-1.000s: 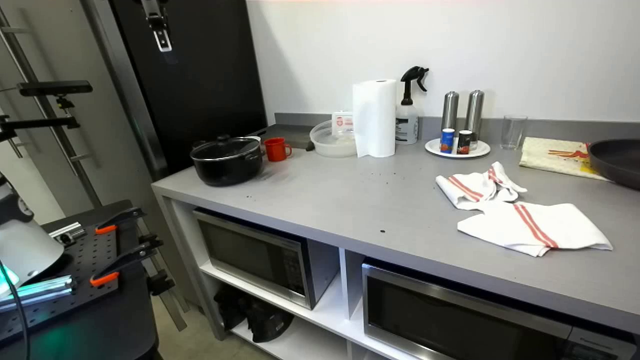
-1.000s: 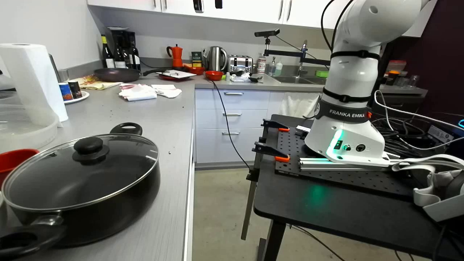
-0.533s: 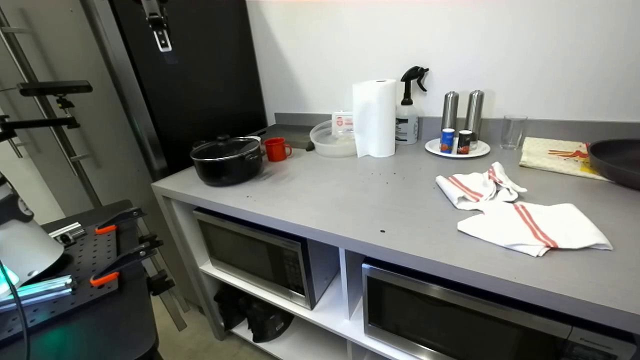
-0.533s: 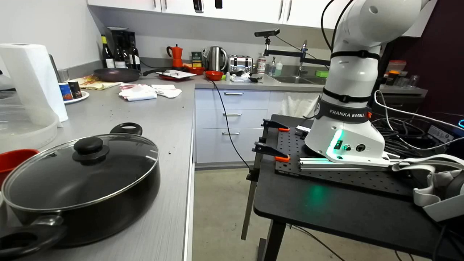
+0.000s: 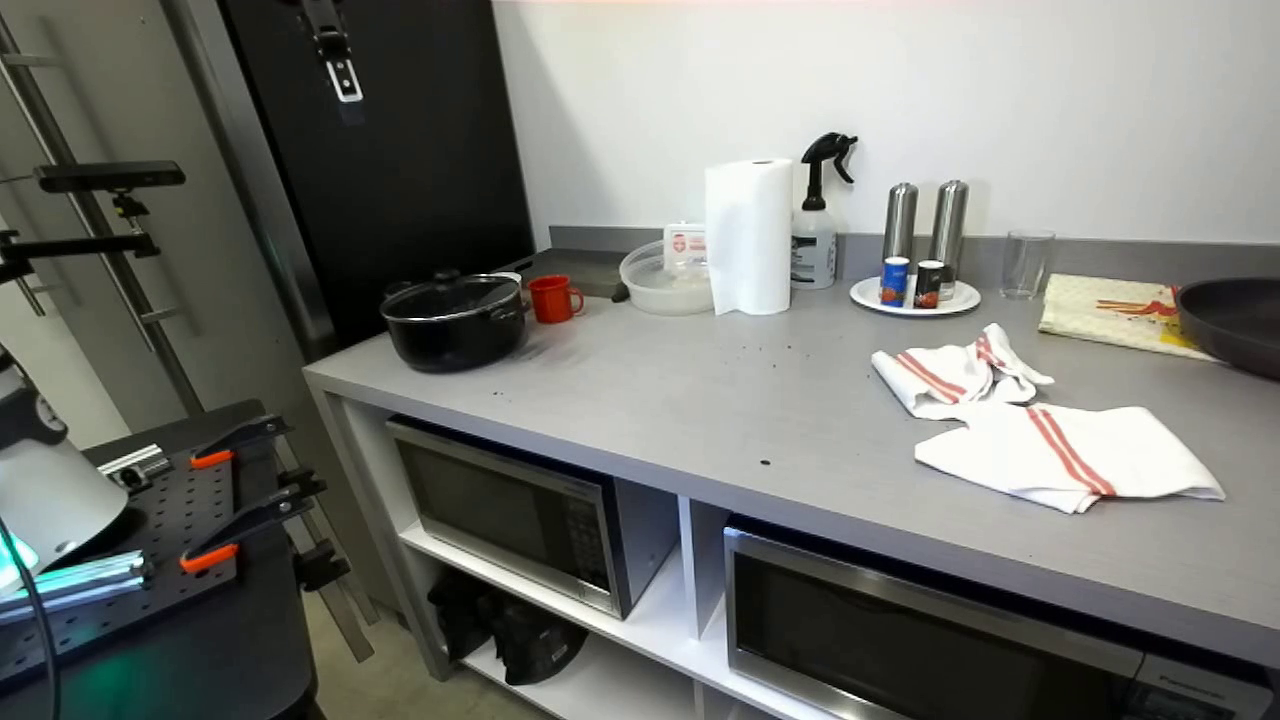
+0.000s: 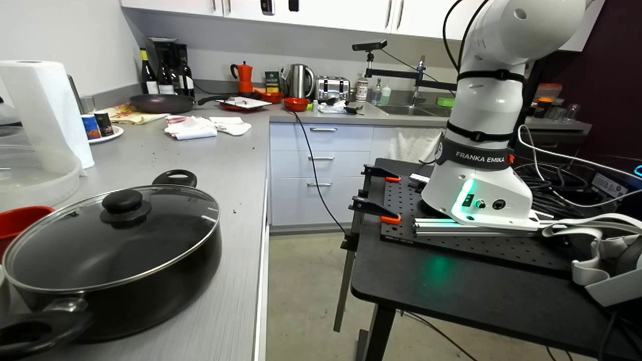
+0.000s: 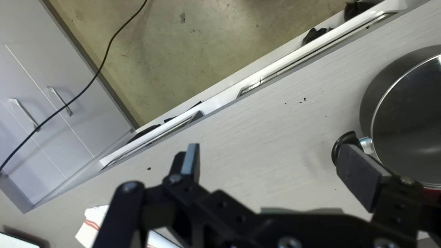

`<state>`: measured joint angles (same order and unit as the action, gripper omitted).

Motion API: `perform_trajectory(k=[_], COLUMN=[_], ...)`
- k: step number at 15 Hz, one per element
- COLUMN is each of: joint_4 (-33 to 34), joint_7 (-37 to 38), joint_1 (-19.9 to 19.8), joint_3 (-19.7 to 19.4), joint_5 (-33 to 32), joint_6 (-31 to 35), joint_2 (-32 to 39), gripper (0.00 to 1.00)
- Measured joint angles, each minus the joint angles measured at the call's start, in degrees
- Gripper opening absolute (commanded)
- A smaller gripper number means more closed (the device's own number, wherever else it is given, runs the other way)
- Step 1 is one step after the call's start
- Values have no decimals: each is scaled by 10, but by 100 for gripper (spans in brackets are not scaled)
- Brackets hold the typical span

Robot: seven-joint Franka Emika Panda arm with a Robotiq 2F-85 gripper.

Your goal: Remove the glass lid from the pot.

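Note:
The black pot (image 5: 455, 342) stands at the counter's end by the dark cabinet; it also shows large in an exterior view (image 6: 165, 296). The clear glass lid (image 6: 170, 230) with metal rim and black knob (image 6: 122, 200) sits on the pot, covering it. My gripper (image 6: 281, 6) hangs high above the counter, apart from the pot. In the wrist view the gripper (image 7: 270, 150) is open, with nothing between its fingers (image 7: 360, 172). There the pot and lid (image 7: 413, 124) are at the right edge, partly cut off, a pot handle behind the right finger. The knob is out of that view.
A red cup (image 5: 552, 298) stands right beside the pot, with a clear plastic tub (image 5: 668, 300) and paper roll (image 5: 750, 235) farther along. White striped towels (image 5: 1070, 455) and a plate with shakers (image 5: 915, 305) lie farther along the counter. The counter's front edge runs close to the pot.
The gripper has moved slightly, to the right in one exterior view and left in the other, staying high. The pot and lid have not moved.

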<state>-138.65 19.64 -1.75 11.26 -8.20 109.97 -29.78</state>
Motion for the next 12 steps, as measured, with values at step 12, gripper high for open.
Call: perform_trajectory(k=[12], joint_4=[54], joint_7=[-167], joint_1=[61], joint_3=[-24], joint_5=[18], joint_6=[75], joint_2=[149], gripper=[100])
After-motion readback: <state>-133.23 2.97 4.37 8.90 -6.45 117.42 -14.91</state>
